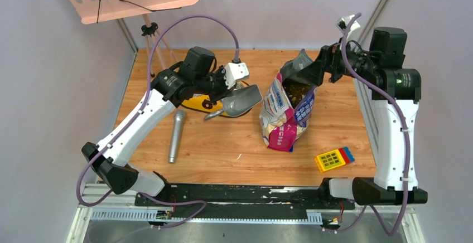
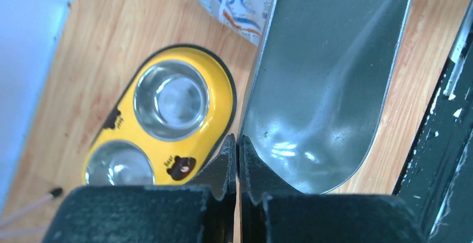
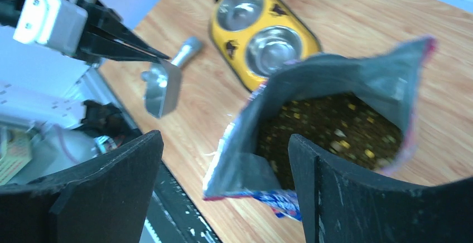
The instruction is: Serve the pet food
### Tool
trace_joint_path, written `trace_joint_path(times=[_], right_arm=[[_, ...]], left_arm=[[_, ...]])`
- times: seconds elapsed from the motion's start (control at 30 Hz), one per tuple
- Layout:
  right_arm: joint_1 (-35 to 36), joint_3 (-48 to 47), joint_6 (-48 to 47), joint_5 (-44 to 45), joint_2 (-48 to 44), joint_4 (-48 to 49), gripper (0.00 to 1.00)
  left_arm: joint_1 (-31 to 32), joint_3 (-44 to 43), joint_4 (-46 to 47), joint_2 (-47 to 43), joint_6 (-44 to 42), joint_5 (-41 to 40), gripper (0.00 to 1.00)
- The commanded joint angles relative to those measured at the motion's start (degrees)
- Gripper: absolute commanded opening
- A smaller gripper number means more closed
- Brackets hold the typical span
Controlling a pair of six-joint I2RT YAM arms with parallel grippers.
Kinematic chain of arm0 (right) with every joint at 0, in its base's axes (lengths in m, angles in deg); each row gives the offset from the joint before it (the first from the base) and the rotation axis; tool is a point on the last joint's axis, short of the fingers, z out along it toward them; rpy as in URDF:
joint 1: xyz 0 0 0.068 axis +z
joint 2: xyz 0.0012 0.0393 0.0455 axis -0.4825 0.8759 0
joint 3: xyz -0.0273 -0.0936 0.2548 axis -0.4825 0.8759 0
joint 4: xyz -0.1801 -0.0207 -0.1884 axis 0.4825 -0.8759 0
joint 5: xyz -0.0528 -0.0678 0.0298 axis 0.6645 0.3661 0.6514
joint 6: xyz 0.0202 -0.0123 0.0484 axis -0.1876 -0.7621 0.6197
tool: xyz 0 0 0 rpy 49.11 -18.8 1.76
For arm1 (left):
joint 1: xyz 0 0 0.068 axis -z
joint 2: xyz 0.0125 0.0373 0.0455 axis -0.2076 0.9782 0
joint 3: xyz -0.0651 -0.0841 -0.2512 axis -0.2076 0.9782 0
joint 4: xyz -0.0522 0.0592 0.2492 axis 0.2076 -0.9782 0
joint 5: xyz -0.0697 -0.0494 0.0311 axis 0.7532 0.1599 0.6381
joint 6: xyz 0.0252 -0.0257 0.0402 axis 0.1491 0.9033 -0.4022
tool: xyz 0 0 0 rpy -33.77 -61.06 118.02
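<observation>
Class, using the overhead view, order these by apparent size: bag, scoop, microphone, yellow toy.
1. bag
2. scoop, though it is held up nearer the camera
3. microphone and yellow toy: too close to rank, since one is long and thin and the other short and wide

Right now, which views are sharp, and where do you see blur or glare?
Top view: sharp and evenly lit. Left wrist view: bright glare streaks on the scoop, bowls slightly soft. Right wrist view: the bag and pet food are blurred.
</observation>
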Motion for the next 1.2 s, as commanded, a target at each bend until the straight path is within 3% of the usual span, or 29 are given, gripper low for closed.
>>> trace_joint_path(times=[0.0,0.17,0.27,0.37,0.8,1.17], right_arm=[[5.7,-2.8,3.2,-10.9,1.6,2.7,0.84],[13.0,-0.1,3.9,-8.0,2.1,3.8,0.83],[17.6,2.1,5.6,1.7,1.5,5.7,0.76],[19.7,5.5,7.4,5.3,0.2,8.0,0.71],[25.6,8.0,11.5,5.8,3.5,11.3,0.55],[25.9,8.0,14.0,8.4,6.7,12.7,0.25]], left_arm=[[2.9,-5.3,-2.0,-0.9,-8.1,0.2,0.0],[6.3,-11.4,-4.4,1.6,-10.0,-2.8,0.0],[6.9,-12.9,-4.0,2.4,-9.5,-4.9,0.0],[7.0,-12.9,-3.1,3.1,-7.1,-8.0,0.0],[8.0,-16.0,-1.3,3.7,-4.2,-8.7,0.0],[8.2,-15.6,-0.8,2.3,-5.1,-6.2,0.0]])
